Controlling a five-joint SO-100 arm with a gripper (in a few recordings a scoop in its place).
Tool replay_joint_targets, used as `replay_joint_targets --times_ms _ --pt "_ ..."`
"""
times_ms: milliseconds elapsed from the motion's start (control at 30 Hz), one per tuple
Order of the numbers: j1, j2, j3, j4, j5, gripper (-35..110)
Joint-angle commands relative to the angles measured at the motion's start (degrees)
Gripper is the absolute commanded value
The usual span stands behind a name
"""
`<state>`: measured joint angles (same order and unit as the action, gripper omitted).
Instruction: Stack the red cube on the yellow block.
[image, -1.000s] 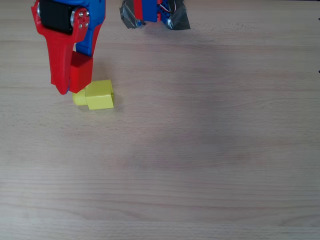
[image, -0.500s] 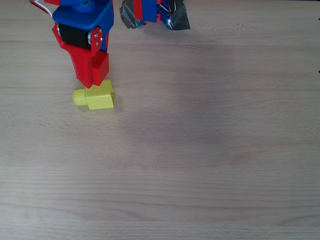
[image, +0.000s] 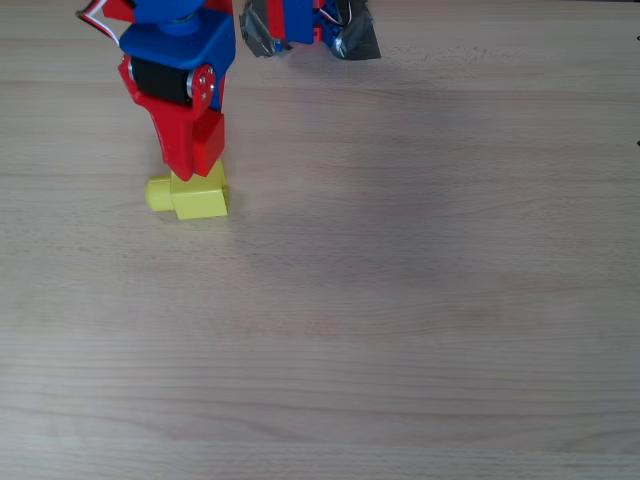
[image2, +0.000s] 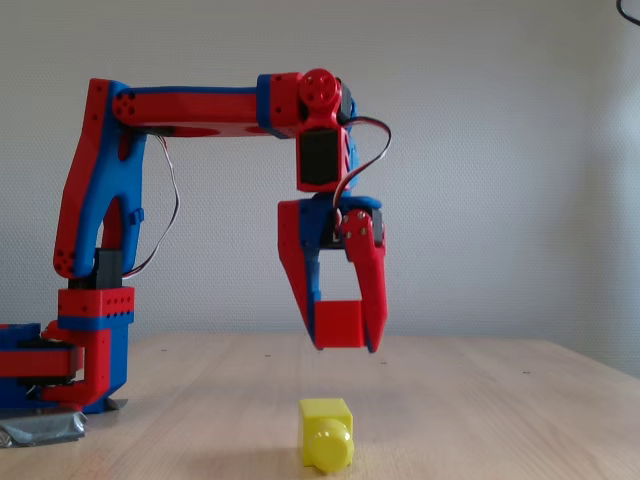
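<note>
While the wooden surface (image: 420, 300) spreads pale and bare over most of the overhead view, the red-and-blue arm (image2: 180, 110) reaches out from its base at the left of the fixed view, its forearm level and its wrist turned straight down. Below that wrist hangs the gripper (image2: 345, 335), its 2 fingers pinching the red cube (image2: 339, 323) between them near the tips. The cube hangs in the air, well clear of the surface. Beneath it, a touch to the left in the fixed view, sits the yellow block (image2: 325, 432), resting on the surface with its round stud facing the near side there; in the overhead view the stud points left and the red cube (image: 209, 142) overlaps the far edge of the yellow block (image: 198, 194).

Judging by this, the carry is over and the placing step is in hand. The next move calls for a small sideways correction so the cube sits squarely above the block's top face, then a slow, straight descent until the 2 touch, and only then a spreading of the fingers.
</note>
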<state>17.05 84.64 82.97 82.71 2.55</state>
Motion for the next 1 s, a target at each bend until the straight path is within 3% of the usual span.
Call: replay_joint_targets --times_ms 0,967 --pt "1.1 7.1 0.9 -2.0 0.1 0" --pt "5.0 11.2 15.8 -12.1 -2.7 0"
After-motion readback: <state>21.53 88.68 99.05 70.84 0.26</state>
